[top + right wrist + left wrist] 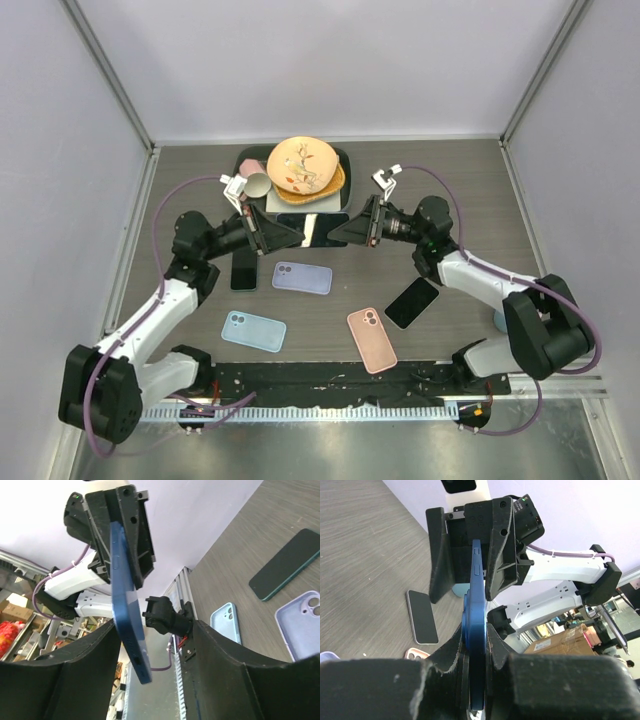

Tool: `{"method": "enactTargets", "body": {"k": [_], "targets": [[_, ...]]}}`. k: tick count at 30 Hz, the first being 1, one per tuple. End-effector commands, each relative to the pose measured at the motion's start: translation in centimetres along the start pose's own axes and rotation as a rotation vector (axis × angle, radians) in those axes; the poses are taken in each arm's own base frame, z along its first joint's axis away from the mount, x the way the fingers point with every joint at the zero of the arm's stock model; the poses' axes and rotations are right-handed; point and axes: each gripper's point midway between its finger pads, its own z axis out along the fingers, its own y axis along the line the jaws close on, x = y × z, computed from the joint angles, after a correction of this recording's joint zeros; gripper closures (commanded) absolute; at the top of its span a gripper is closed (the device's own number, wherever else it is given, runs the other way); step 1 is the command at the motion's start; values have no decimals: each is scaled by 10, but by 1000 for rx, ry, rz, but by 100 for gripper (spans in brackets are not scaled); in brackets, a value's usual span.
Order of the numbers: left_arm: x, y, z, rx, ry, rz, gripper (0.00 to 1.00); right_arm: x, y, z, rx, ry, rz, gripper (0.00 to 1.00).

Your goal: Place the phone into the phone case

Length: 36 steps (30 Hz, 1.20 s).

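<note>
While we are watching, left gripper [476, 640]: pinching the blue phone [477, 605] by one end.
Lilac case [302, 277]: lying flat on the table [450, 200], apart from the phone.
Blue phone: hanging edge-on between both grippers.
Right gripper [155, 630]: jaws standing apart, flanking the other end without clamping.

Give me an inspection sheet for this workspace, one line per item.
Surface: grey wood-grain table.
Job's things: blue phone held aloft; lavender case, light-blue case, pink case, left dark phone and right dark phone lying flat.
Clutter: plates and cup on black tray.
Pincers: left pincer shut on blue phone; right pincer open around it.
Cables: purple cables along both arms.
Surroundings: pale walls.
</note>
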Motion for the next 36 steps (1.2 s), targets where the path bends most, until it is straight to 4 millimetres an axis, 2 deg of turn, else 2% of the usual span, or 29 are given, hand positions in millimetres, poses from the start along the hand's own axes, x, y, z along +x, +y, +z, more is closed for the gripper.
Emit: {"method": "enactTargets", "body": {"k": [1,7,12,31,34,36], "targets": [[-10,-18,1,81,-21,55,100,-8,32,7,-104,-12,-74,39],[-9,-17,1,78,-16,57,100,-6,35,4,-96,-10,-88,50],[-8,-12,1,60,-21,63,100,-3,25,2,-35,14,-103,60],[1,3,3,50,11,37,100,-16,38,-5,-29,-37,-157,63],[4,8,2,38,6,33,100,-19,37,-5,-26,-46,-158,78],[5,10,2,31,1,29,100,-19,36,-4,-24,-43,-150,94]]}}
